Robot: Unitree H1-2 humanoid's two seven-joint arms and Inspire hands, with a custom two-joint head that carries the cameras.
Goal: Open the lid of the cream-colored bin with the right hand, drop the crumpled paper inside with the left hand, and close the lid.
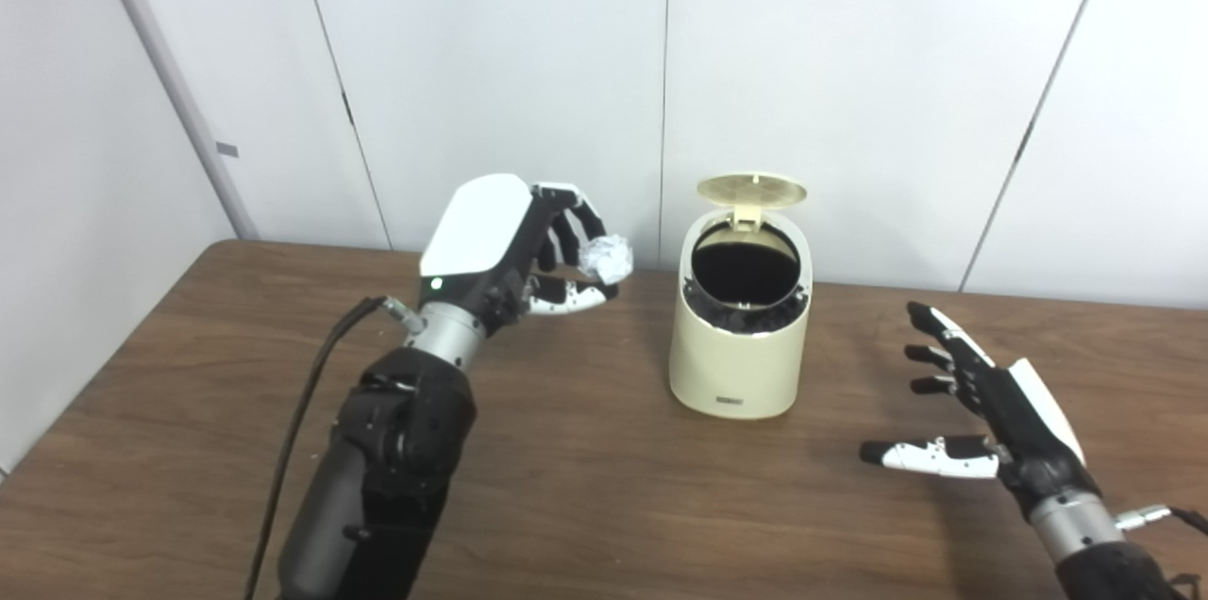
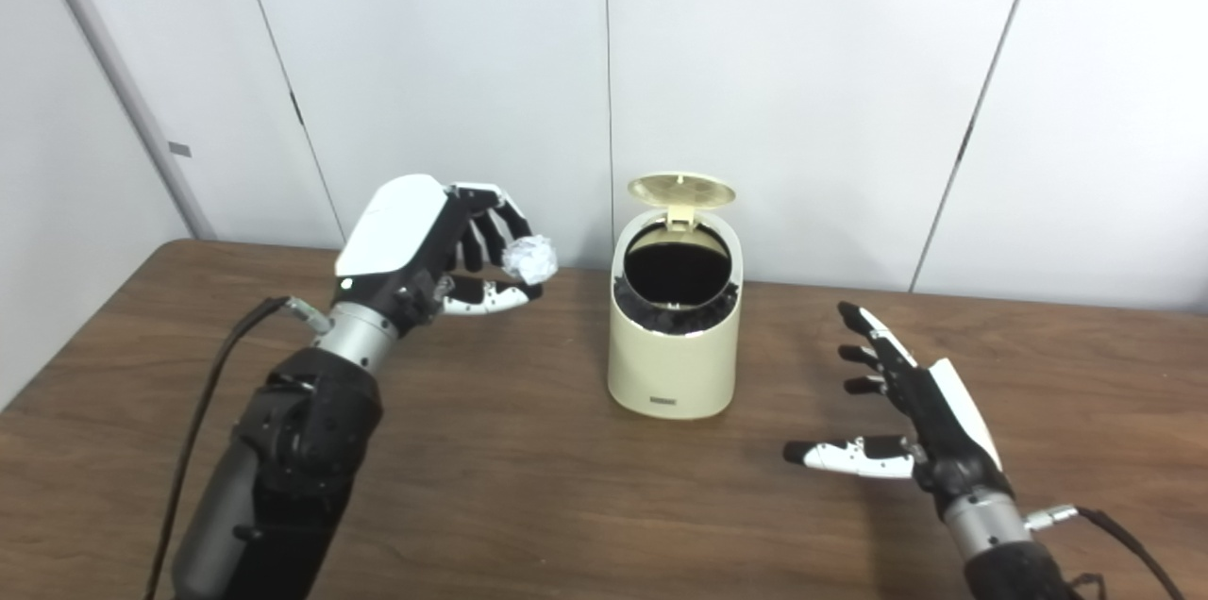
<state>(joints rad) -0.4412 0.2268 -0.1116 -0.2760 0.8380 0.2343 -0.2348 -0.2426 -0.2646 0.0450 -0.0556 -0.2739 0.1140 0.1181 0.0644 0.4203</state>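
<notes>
The cream-colored bin (image 1: 741,336) stands upright in the middle of the wooden table (image 1: 585,487). Its round lid (image 1: 752,190) is flipped up at the back, and the dark mouth with a black liner shows. My left hand (image 1: 514,246) is raised to the left of the bin, at about the height of its top, shut on the crumpled white paper ball (image 1: 606,258) pinched between fingers and thumb. My right hand (image 1: 972,416) hovers low over the table to the right of the bin, open with fingers spread, holding nothing and apart from the bin.
White wall panels (image 1: 849,62) rise directly behind the table's far edge. A black cable (image 1: 302,411) runs along my left forearm. Bare tabletop lies in front of the bin and between my arms.
</notes>
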